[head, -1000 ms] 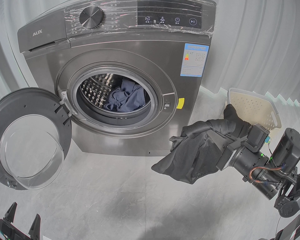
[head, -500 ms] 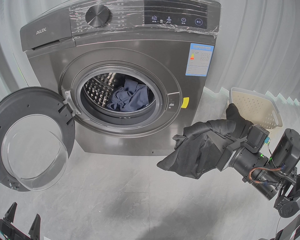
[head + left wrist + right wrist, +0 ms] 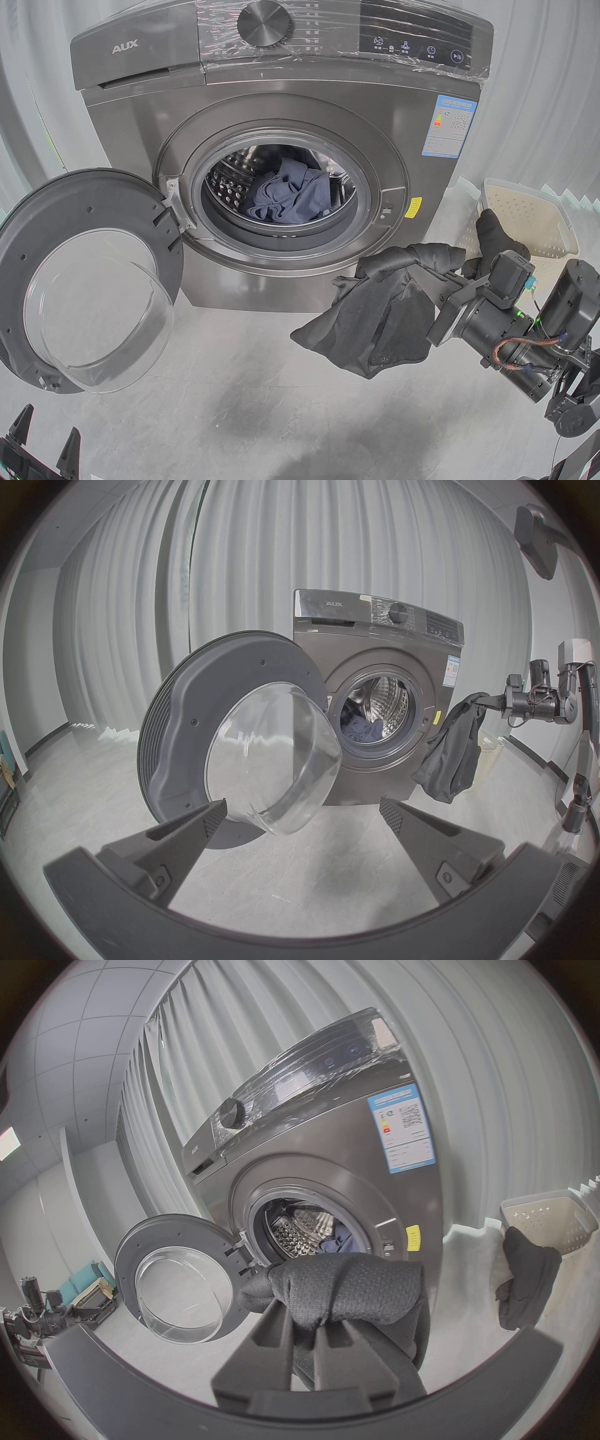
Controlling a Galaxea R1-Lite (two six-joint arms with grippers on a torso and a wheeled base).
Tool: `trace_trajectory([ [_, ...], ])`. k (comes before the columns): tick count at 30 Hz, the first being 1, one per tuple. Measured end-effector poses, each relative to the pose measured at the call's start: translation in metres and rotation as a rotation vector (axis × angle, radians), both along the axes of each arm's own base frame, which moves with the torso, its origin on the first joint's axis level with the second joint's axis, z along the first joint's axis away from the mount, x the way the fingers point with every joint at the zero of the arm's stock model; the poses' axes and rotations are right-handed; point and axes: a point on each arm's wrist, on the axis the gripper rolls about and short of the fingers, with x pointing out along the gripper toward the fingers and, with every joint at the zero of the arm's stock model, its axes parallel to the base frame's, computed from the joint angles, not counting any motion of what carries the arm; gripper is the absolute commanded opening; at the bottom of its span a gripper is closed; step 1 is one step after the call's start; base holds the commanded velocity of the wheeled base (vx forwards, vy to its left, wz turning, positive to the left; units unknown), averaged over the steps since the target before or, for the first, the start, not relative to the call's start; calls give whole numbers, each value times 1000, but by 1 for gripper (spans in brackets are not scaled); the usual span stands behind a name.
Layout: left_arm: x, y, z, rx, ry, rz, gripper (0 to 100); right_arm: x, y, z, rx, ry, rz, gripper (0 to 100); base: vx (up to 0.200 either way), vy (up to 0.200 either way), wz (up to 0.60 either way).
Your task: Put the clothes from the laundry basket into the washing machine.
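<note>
Before washing machine (image 3: 281, 112), black garment (image 3: 375, 312) smothering right gripper (image 3: 310, 1329), jaws' tips hidden

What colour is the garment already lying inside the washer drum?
Slate blue; the garment shows best in the head view.

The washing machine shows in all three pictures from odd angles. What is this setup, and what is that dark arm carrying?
A two-armed robot is loading laundry. One picture looks down from a camera on its head; the other two come from cameras on its wrists, each showing that arm's own hand. The washing machine has its door swung open and blue clothes in the drum. The right hand is shut on a dark garment, held in the air before the machine. The left hand is open and empty. Beside the machine stands the laundry basket, another dark piece draped over its rim.
</note>
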Motion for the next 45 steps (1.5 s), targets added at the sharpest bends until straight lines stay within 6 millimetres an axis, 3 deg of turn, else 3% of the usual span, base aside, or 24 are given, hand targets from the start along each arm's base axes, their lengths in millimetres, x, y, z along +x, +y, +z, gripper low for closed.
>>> trace_trajectory([
  [9,0,0,0,16,-2,-1,100,-2,16,1,8,-11,47,0,0,0,0],
  [15,0,0,0,55,-3,-9,100,2,46,-2,26,-16,106,0,0,0,0],
  [24,0,-1,1,80,-10,-44,100,12,88,9,135,-102,159,0,0,0,0],
  [32,0,-1,3,68,-31,-46,100,17,99,11,158,-120,166,0,0,0,0],
  [34,-1,-1,8,56,-67,-43,100,17,100,10,156,-119,167,0,0,0,0],
  [39,-9,-2,48,61,-209,-79,100,18,101,10,156,-122,169,0,0,0,0],
  [45,3,-7,73,89,-165,-288,100,19,103,11,161,-129,167,0,0,0,0],
])
